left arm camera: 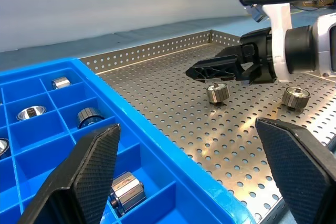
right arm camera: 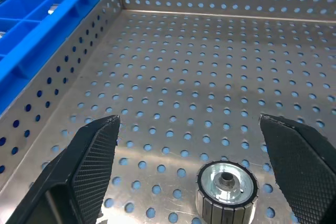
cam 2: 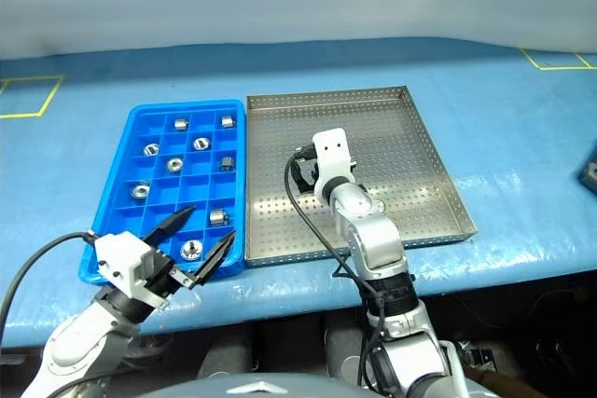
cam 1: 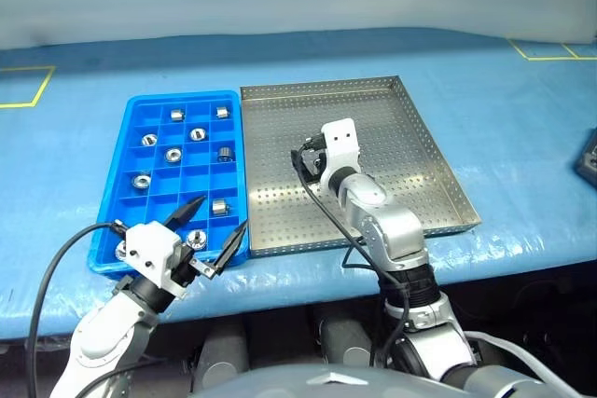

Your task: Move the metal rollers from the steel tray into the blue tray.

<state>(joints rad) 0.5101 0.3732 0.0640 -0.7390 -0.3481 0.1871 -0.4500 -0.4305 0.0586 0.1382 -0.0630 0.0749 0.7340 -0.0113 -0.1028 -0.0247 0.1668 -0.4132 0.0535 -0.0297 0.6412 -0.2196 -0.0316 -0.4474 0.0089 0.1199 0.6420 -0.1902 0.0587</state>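
The steel tray lies beside the blue tray, which holds several metal rollers in its compartments. My right gripper hovers low over the steel tray's floor, open, and one roller stands on end between its fingers without touching them. The left wrist view shows this roller under the right gripper's black fingers, and a second roller a little beside it. My left gripper is open and empty over the blue tray's near edge.
Both trays sit on a table covered in blue sheet with yellow tape marks. A dark object lies at the far right edge. Black cables trail from both wrists.
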